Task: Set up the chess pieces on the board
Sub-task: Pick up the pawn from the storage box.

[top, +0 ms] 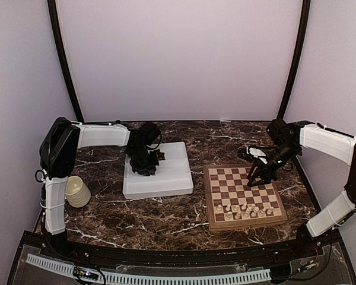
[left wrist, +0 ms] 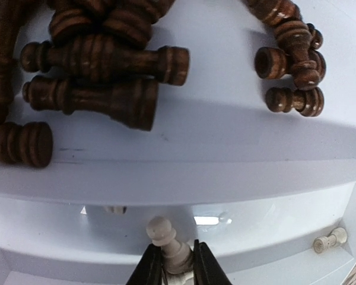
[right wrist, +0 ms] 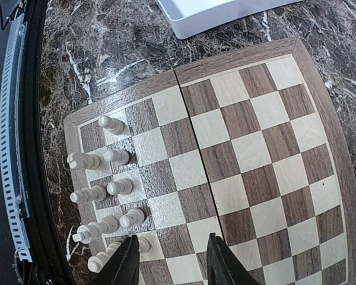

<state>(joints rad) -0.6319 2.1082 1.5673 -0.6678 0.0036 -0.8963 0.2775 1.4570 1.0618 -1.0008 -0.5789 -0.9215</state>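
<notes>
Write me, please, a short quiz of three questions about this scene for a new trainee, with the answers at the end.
1. True or false: the left hand is shut on a cream-white pawn.
2. Which colour are the pieces already standing on the board? A) dark brown B) cream-white C) both colours
3. Fill in the missing word: the dark brown pieces lie on their sides in the white ____.

Key: 1 false; 2 B; 3 tray.
</notes>
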